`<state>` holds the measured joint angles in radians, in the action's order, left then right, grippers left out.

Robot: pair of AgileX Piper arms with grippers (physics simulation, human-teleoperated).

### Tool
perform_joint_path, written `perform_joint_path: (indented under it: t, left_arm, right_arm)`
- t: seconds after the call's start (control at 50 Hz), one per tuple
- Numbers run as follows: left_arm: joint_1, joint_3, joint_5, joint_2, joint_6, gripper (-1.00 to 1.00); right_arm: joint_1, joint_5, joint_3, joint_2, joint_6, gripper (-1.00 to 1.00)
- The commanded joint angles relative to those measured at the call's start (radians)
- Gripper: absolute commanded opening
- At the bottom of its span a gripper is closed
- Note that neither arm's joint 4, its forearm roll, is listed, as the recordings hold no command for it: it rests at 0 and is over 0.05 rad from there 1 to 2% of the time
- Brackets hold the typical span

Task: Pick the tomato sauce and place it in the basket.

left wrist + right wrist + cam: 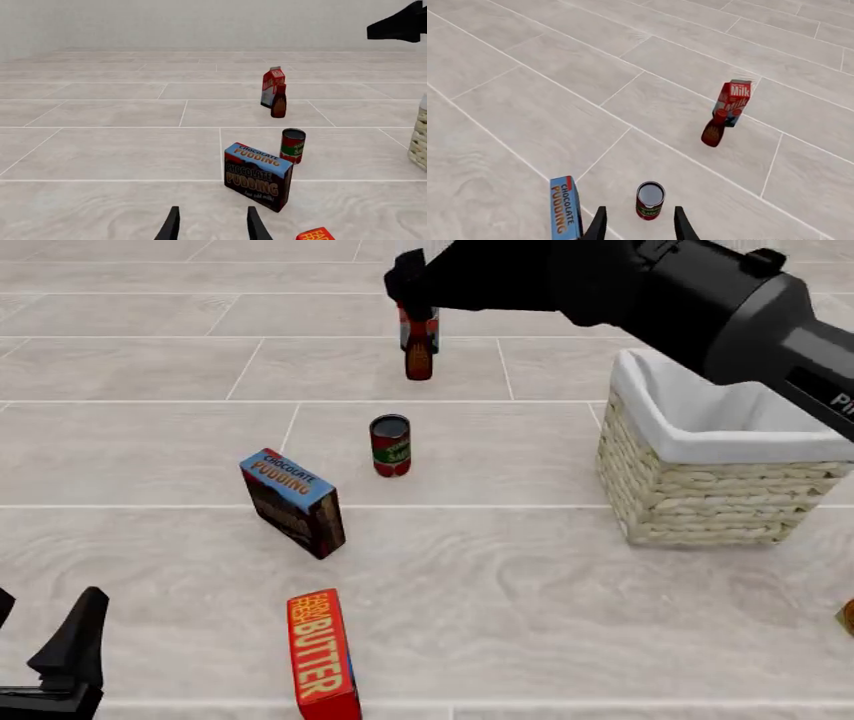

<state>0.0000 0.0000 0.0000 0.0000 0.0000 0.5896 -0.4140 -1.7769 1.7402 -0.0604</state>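
Observation:
The tomato sauce (390, 445) is a small can with a red and green label, upright on the tiled table left of the basket (694, 495). It also shows in the left wrist view (293, 145) and the right wrist view (650, 200). My right gripper (407, 285) is open and empty, held high above the table; in its wrist view (639, 225) the can lies below, in line with the gap between the fingers. My left gripper (40, 625) is open and empty at the near left, far from the can; its fingers (171, 225) point toward the pudding box.
A chocolate pudding box (294, 502) stands just near-left of the can. A butter box (324, 652) lies at the front. A dark brown bottle (419, 355) and a red milk carton (732, 102) stand behind the can. The basket's edge shows in the left wrist view (420, 140).

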Motion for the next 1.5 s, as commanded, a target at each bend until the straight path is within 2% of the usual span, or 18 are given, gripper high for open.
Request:
perform_joint_path:
  t: [0.02, 0.34, 0.46, 0.7, 1.04, 1.5]
  left_arm:
    - [0.000, 0.000, 0.000, 0.000, 0.000, 1.00]
    - [0.000, 0.000, 0.000, 0.000, 0.000, 1.00]
    - [0.000, 0.000, 0.000, 0.000, 0.000, 1.00]
    - [0.000, 0.000, 0.000, 0.000, 0.000, 1.00]
    - [0.000, 0.000, 0.000, 0.000, 0.000, 1.00]
    - [0.000, 0.000, 0.000, 0.000, 0.000, 1.00]
  right_arm:
    - [-0.008, 0.014, -0.016, 0.062, 0.023, 1.00]
    - [-0.009, 0.048, -0.007, 0.126, 0.032, 1.00]
    - [-0.011, 0.051, -0.021, 0.146, 0.012, 1.00]
    - [-0.022, 0.062, -0.046, 0.192, 0.006, 1.00]
    - [-0.016, 0.043, -0.116, 0.289, 0.013, 1.00]
    - [-0.023, -0.012, -0.266, 0.418, 0.006, 1.00]
